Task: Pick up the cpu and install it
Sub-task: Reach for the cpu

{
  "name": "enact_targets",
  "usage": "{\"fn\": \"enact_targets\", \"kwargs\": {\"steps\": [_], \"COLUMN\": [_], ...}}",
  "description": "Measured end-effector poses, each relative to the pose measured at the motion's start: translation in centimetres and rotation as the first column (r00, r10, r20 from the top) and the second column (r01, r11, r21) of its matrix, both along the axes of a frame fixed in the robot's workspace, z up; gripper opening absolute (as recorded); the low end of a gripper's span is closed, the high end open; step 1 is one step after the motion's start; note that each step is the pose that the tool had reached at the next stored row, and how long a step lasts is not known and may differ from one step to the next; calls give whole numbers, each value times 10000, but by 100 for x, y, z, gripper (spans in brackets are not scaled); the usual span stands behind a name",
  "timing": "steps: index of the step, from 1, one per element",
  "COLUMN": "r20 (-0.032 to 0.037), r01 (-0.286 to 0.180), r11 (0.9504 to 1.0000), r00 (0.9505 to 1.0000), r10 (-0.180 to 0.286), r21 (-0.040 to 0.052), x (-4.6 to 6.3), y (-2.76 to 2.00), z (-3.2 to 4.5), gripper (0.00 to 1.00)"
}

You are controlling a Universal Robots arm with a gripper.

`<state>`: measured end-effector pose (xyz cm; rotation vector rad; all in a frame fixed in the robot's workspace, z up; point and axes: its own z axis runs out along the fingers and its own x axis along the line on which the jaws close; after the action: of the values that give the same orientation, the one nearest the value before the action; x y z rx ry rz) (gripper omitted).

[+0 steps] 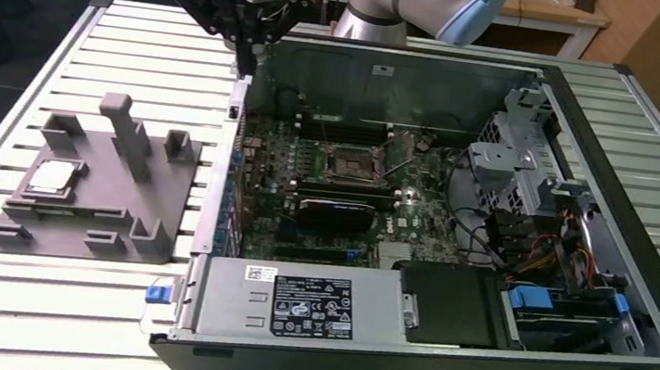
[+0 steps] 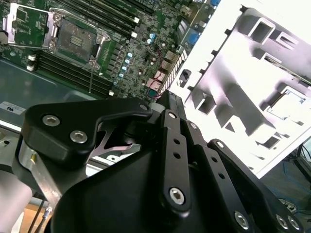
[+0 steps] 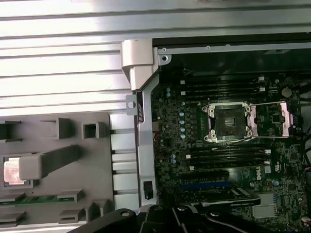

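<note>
The chip (image 1: 51, 177) is seen lying in the grey holder (image 1: 103, 215) on the bench (image 1: 22, 47) — tall posts (image 1: 125, 129) are stood beside it. The hand (image 1: 248, 64) is clenched on nothing above the computer case (image 1: 442, 81) edge. A sticker (image 1: 313, 306) is stuck there — its words cannot be made out.

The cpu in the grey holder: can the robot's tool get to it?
Probably yes. The cpu lies uncovered in the grey fixture, and the tool hangs above the computer case edge.

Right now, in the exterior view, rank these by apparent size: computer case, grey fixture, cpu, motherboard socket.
1. computer case
2. grey fixture
3. motherboard socket and cpu look about alike; I won't rank them.
</note>
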<state>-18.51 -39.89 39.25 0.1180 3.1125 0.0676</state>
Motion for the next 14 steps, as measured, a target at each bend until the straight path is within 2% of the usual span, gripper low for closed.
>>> {"fn": "enact_targets", "kwargs": {"steps": [14], "r20": [0], "r01": [0], "r11": [10000], "r00": [10000], "r10": [0], "r21": [0], "x": [-142], "y": [0], "z": [-3], "gripper": [11]}}
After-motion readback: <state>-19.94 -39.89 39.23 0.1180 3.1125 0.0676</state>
